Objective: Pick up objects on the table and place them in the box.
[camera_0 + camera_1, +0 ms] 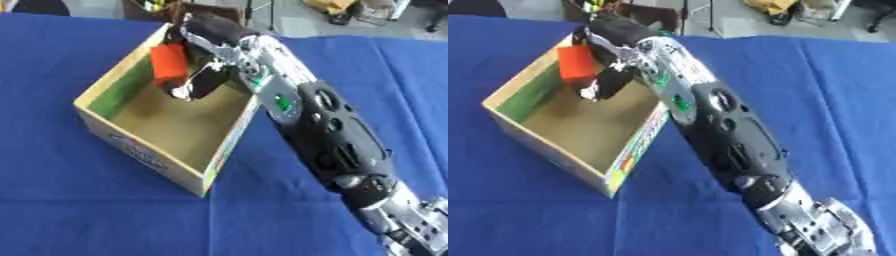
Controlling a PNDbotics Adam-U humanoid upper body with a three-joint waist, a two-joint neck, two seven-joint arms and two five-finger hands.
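Fingers of the black and silver right hand (206,47) are curled around a red-orange rectangular block (169,64), which is held inside the open cardboard box (114,131), near its far wall. The box is set on the blue cloth-covered counter (52,190).

Right hand (203,75) over the box (229,141) blurred, its fingers partly hidden behind the orange object (169,64), that object's kind too blurred to tell, right arm cut off at the lower right corner, box printing unreadable, counter (52,190) cut off at the left, right and bottom
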